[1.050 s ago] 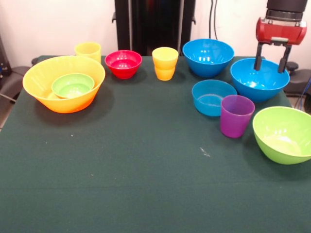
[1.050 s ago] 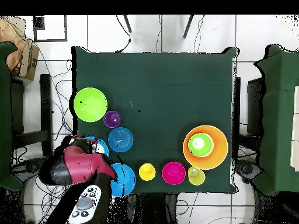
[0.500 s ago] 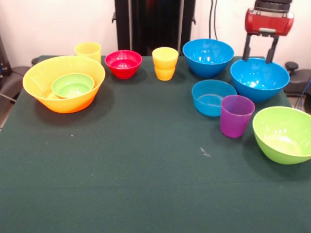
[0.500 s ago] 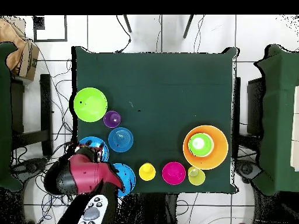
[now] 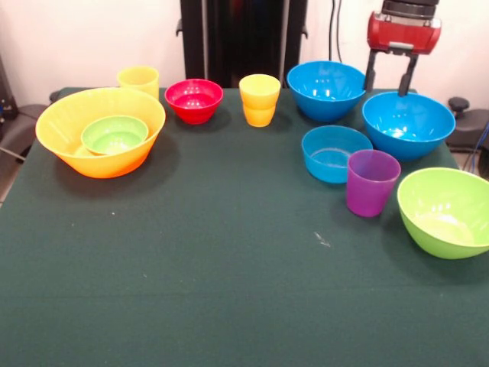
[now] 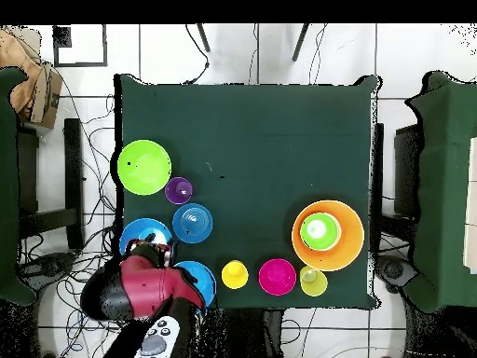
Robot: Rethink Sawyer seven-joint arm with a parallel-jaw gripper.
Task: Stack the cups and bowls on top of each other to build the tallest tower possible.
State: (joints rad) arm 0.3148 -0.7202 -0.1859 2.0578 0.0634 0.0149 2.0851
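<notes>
Lifted fingers (image 5: 390,79) now hang behind blue bowl (image 5: 408,125).

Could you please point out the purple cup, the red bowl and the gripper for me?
purple cup (image 5: 371,186): front view, on its side wall.
red bowl (image 5: 193,102): front view, on its outer wall.
gripper (image 5: 388,81): front view, midway between its open fingertips.

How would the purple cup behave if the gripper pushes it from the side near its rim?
The purple cup is taller than wide and narrows toward its base, so it would probably tip rather than slide. It looks like thin, glossy plastic, so likely light and slippery. Tipped, it may roll in a curve toward the shallow blue bowl beside it.
</notes>
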